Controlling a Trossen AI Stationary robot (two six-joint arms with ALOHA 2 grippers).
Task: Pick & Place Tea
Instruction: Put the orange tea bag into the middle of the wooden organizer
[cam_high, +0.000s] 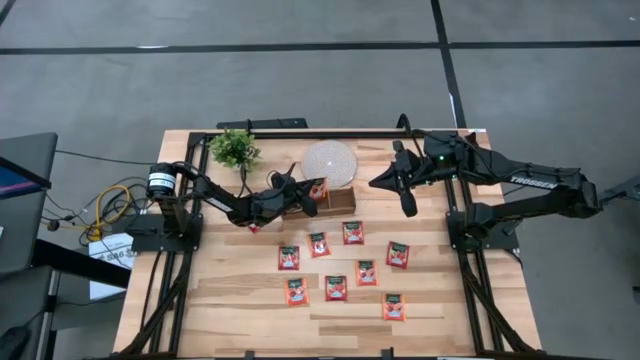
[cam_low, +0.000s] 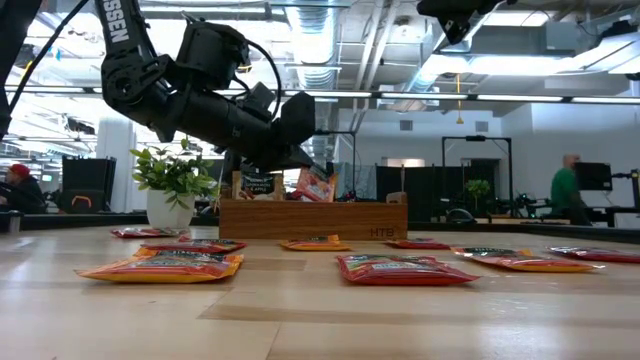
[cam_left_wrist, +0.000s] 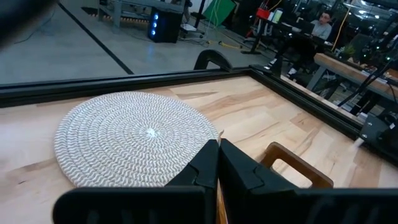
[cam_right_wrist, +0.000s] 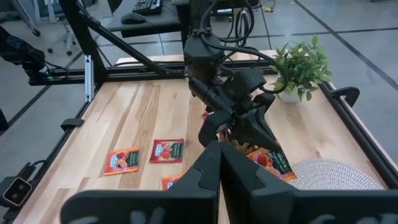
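Red-orange tea sachets (cam_high: 337, 288) lie scattered across the lower middle of my wooden table (cam_high: 240, 300) in the high view, eight of them flat. My left gripper (cam_high: 308, 189) sits at centre, pinching one more sachet (cam_high: 317, 188) over the brown tray (cam_high: 338, 204), just below the round woven mat (cam_high: 329, 161). My right gripper (cam_high: 407, 203), fingers pressed together, waits right of the tray.

Low view: the held sachet (cam_low: 314, 184) hangs tilted above the tray (cam_low: 312, 218) at centre, potted plant (cam_low: 172, 185) at left.

Left wrist view: fingers (cam_left_wrist: 239, 165) together at bottom centre, the mat (cam_left_wrist: 134, 138) at left.

Right wrist view: my own fingers (cam_right_wrist: 239, 169) closed at bottom centre, the left gripper (cam_right_wrist: 252, 138) beyond clamping the sachet (cam_right_wrist: 270, 162).
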